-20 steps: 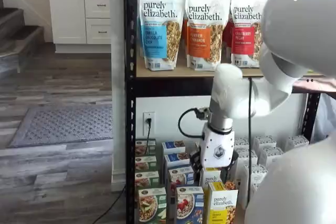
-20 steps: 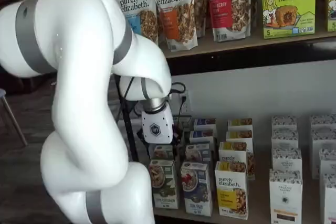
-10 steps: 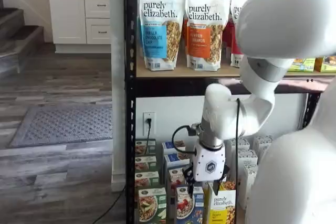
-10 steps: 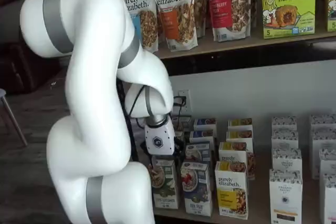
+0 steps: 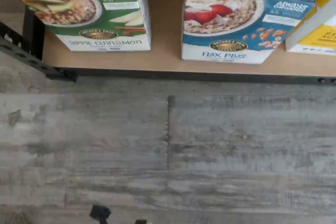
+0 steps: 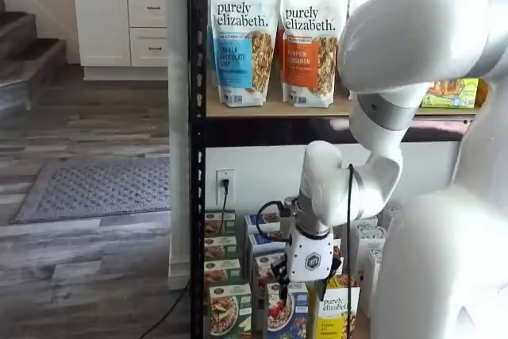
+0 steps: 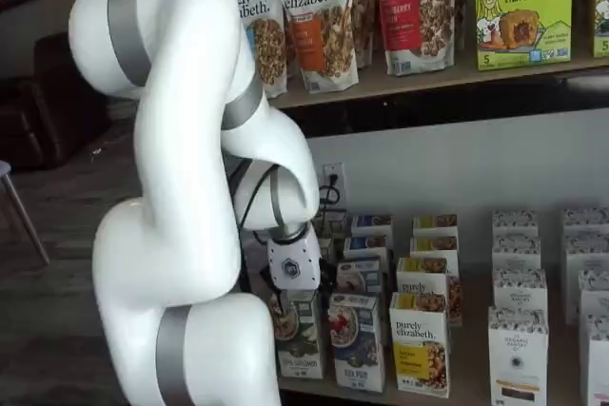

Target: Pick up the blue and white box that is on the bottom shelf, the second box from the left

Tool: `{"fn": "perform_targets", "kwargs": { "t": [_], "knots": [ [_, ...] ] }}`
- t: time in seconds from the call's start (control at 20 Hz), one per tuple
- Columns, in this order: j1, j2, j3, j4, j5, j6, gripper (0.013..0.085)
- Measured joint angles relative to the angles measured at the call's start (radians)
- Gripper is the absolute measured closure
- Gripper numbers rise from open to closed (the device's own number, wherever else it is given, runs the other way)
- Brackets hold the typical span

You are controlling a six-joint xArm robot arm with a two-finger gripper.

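Blocking the blue and white box (image 6: 287, 312), the end effector (image 6: 299, 287) shows its fingertips.

Blue and white box (image 5: 247, 22): printed cardboard, slight sheen. Bottom shelf (image 5: 168, 59): matt tan board, black metal edge. Floor (image 5: 168, 150): grey wood-grain planks. Arm (image 7: 181, 140): glossy white plastic.

Glossy white arm (image 7: 181, 140), grey bands

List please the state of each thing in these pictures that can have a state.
blue and white box: upright, front of bottom shelf, not gripped.
green and white box: upright, beside it.
yellow and white box: upright, on its other side.
gripper: low before these boxes; jaws open, holding nothing.
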Motion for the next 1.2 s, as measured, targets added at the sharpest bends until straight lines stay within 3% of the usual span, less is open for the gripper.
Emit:
{"fn": "perform_targets", "kwargs": {
  "t": [0.35, 0.5, 0.6, 0.85, 1.0, 1.2],
  "knots": [
    [0.011, 0.097, -0.045, 0.050, -0.072, -0.039, 0.0130],
    [0.006, 0.144, -0.072, 0.044, -0.104, -0.039, 0.0130],
    [-0.003, 0.178, -0.092, 0.022, -0.122, -0.026, 0.0130],
    [-0.035, 0.274, -0.155, -0.104, -0.164, 0.066, 0.0130],
    [-0.045, 0.323, -0.190, -0.128, -0.181, 0.078, 0.0130],
    [-0.051, 0.381, -0.235, -0.100, -0.195, 0.044, 0.0130]
  ]
}}
